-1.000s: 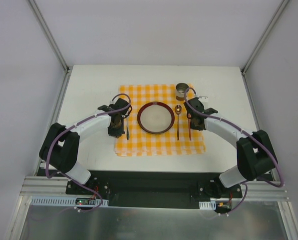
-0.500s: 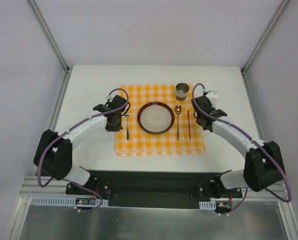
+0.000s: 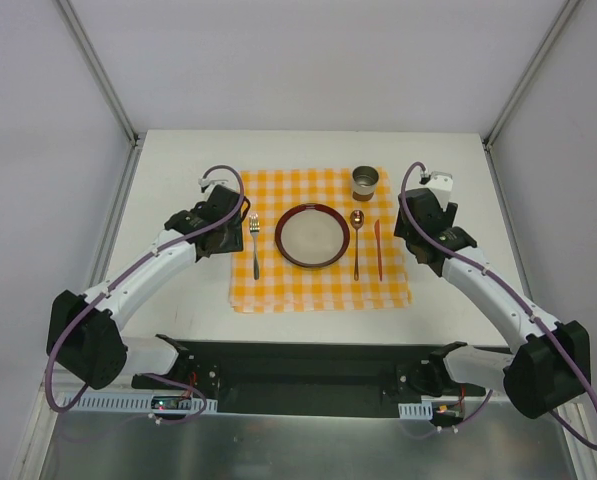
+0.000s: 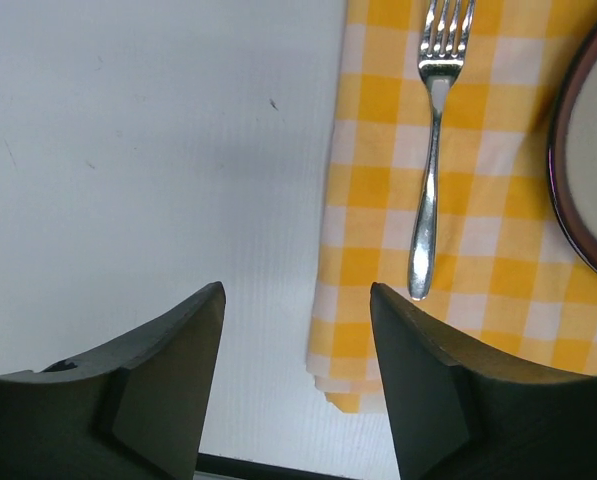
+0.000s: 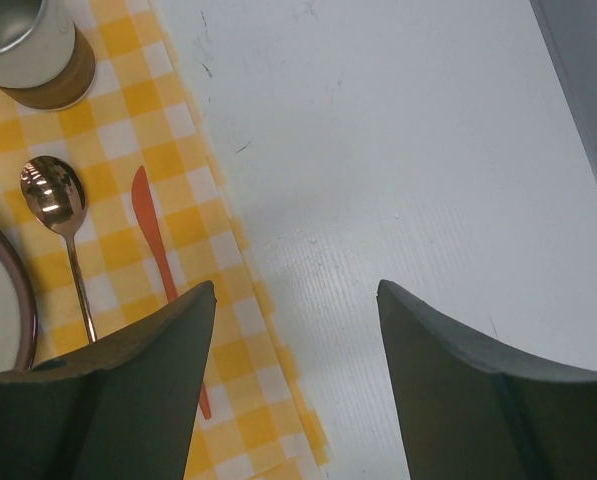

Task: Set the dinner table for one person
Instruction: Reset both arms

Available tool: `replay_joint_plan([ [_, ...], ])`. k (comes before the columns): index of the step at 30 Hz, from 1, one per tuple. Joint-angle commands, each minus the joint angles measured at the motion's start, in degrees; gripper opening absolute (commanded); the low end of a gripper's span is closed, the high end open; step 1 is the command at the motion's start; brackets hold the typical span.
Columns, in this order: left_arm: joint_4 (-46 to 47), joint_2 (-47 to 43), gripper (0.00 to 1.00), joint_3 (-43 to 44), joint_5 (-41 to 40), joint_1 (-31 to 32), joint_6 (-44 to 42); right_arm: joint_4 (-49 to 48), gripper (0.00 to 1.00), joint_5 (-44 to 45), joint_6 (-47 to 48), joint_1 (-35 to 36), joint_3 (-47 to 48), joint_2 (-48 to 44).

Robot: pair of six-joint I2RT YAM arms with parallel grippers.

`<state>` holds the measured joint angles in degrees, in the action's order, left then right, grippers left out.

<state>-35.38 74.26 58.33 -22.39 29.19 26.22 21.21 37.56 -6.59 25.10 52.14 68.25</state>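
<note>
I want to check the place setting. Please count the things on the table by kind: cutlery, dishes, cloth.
Cutlery: 3 (fork, spoon, knife)
Dishes: 2 (plate, cup)
Cloth: 1 (mat)
Total: 6

A: Any txt, labels, brand names or nos. legible?

B: None. Cup [image 3: 365, 183], just up-right of the plate [image 3: 280, 238], has a plain side, no print.

A: Plate itself?

B: Dark rim, pale centre, no mark.

A: Electronics well below the plate, by the arm bases?

B: Small boards [image 3: 168, 403]. Any lettering there is too small to make out.
</note>
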Motion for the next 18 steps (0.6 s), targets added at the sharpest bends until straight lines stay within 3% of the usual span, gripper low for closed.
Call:
replay_joint_plan([
  [1, -1.01, -1.83, 0.61, 0.21, -3.18, -0.1, 0.85, -0.73, 0.7, 0.85, 0.18, 0.03, -0.63, -1.36],
  [12, -0.05, -6.05, 0.7, -7.52, -5.29, -0.1, 4.28, -5.04, 0.78, -3.46, -0.09, 1.61, -7.75, -1.28],
  [15, 0.13, -7.55, 0.96, -7.61, -6.26, -0.1, 4.98, -3.46, 0.84, -4.86, 0.26, 1.88, -6.36, -0.66],
  [18, 1.1, -9.3, 0.99, -7.17, -6.52, -0.1, 5.16, -2.4, 0.88, -4.86, 0.7, 1.97, -5.47, -1.1],
])
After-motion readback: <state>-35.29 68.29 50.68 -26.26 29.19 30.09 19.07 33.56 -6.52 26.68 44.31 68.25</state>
